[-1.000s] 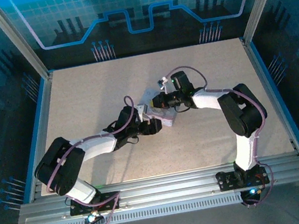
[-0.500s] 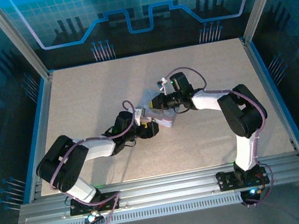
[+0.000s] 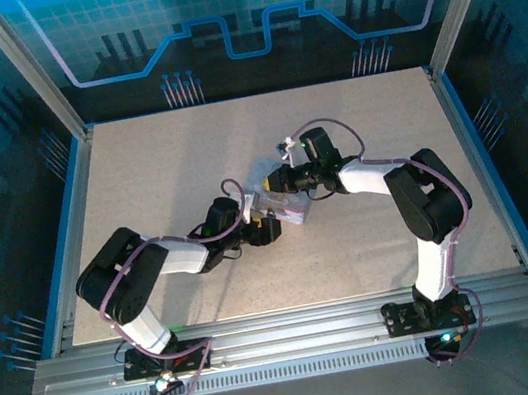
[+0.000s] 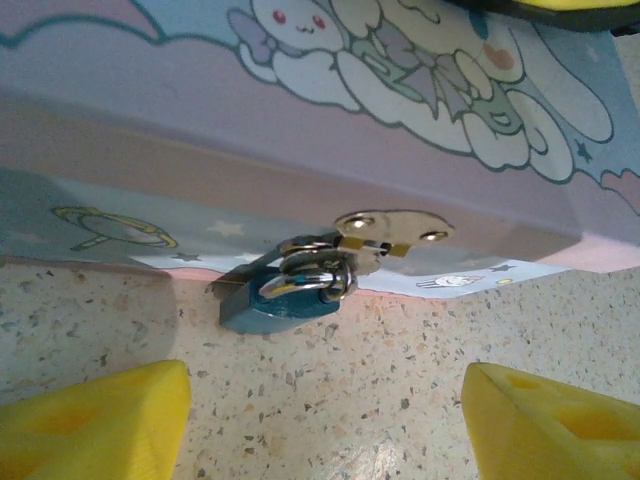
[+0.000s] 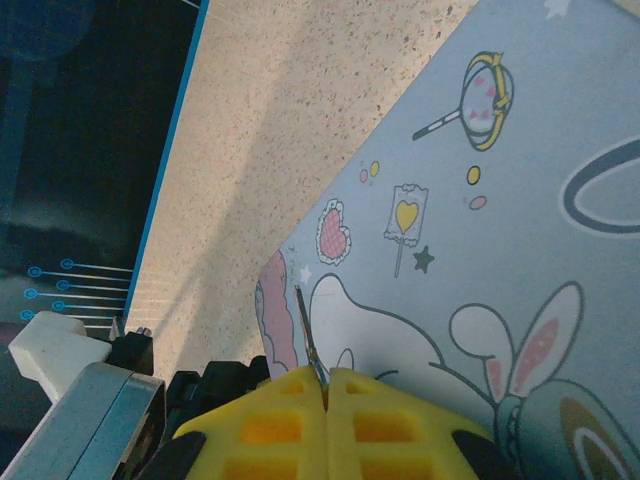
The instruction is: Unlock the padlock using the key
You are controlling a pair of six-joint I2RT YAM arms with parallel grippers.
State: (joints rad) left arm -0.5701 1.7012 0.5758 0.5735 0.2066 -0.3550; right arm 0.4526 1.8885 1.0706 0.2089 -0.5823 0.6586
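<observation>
A beige speckled table (image 3: 139, 178), grainy like stone, carries at its middle a pastel blue tin box (image 4: 150, 90) with smooth walls and printed cartoon rabbits. The two arms close in on it and cover part of the lid from above. The left gripper (image 4: 325, 420) stands at 7 o'clock of the box, its jaws released, with the yellow ribbed fingers (image 4: 90, 420) wide apart and touching nothing. The right gripper (image 5: 328, 385) stands at 1 o'clock of the box, over the lid, its jaws clenched on the thin grey metal key (image 5: 308, 345), which is seen edge-on like a blade. The small dark blue metal padlock (image 4: 285, 300) hangs tilted by its silver shackle from a shiny oval hasp (image 4: 390, 228) on the box's side wall, low by the table.
</observation>
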